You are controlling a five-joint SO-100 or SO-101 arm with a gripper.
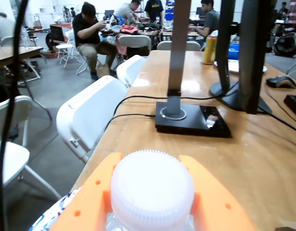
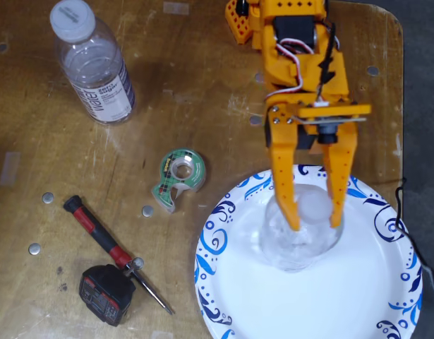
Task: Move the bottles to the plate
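A clear plastic bottle w/ white cap (image 2: 306, 212) is gripped between the orange gripper's (image 2: 315, 224) fingers, upright in the air over the blue-swirled white paper plate (image 2: 365, 296). If released unevenly, it could be tipped; purple-labelled bottle (image 2: 95, 67) lies well apart.

A green tape dispenser (image 2: 180, 175) lies on the wooden worktop (image 2: 188, 85), with a red-handled screwdriver (image 2: 111, 247) below and left of it in the fixed view. The screwdriver shaft rests against a black-and-red tape measure (image 2: 104, 293). The wrist view shows a black monitor stand (image 1: 193, 120), white folding chairs (image 1: 90, 115) and seated people (image 1: 92, 36).
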